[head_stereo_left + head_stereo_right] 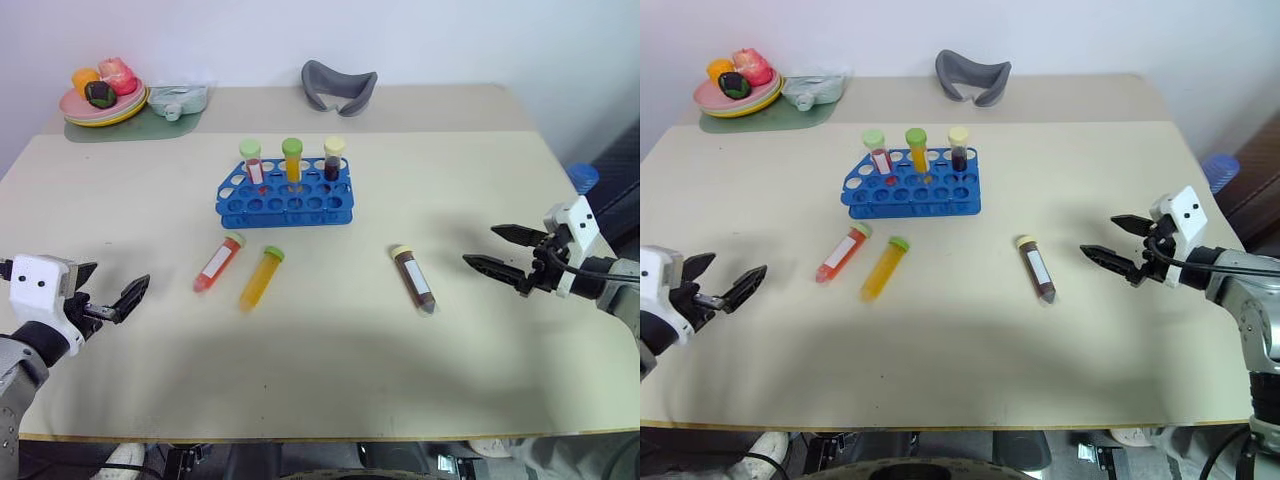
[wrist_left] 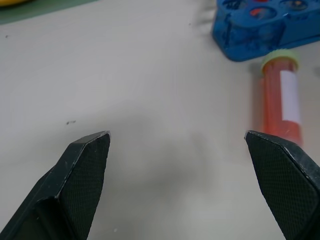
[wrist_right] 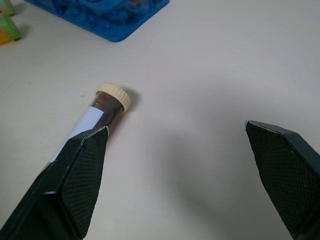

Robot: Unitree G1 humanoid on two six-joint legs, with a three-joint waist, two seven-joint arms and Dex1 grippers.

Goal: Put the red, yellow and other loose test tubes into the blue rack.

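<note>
Both grippers are hovering over the near part of the table (image 1: pixel 330 380), jaws spread wide and holding nothing. At the near left, the left gripper (image 1: pixel 112 294) is pointing toward the middle of the table; at the right, the right gripper (image 1: pixel 495 248) is pointing left toward the brown tube (image 1: pixel 413 279).

That tube, with its pale-yellow cap, is lying flat just left of the right gripper, not touching it. In the right wrist view it is lying just beyond one finger (image 3: pixel 70 185), cap toward the rack.

Left of the middle, the red tube (image 1: pixel 217 262) and the yellow tube (image 1: pixel 261 277) are lying side by side, caps toward the far side, apart from each other. The left wrist view is showing the red tube's white label and its cap close to the rack's near wall.

Farther back, the blue rack (image 1: pixel 285 193) is standing on the table with three capped tubes upright in its far row: red liquid at left, orange in the middle, dark at right. Its other holes are standing open.

At the far left, a stack of plates (image 1: pixel 100 108) is holding toy fruit, with a pale packet (image 1: pixel 178 98) beside it. A grey curved object (image 1: pixel 339 84) is lying at the far middle.
</note>
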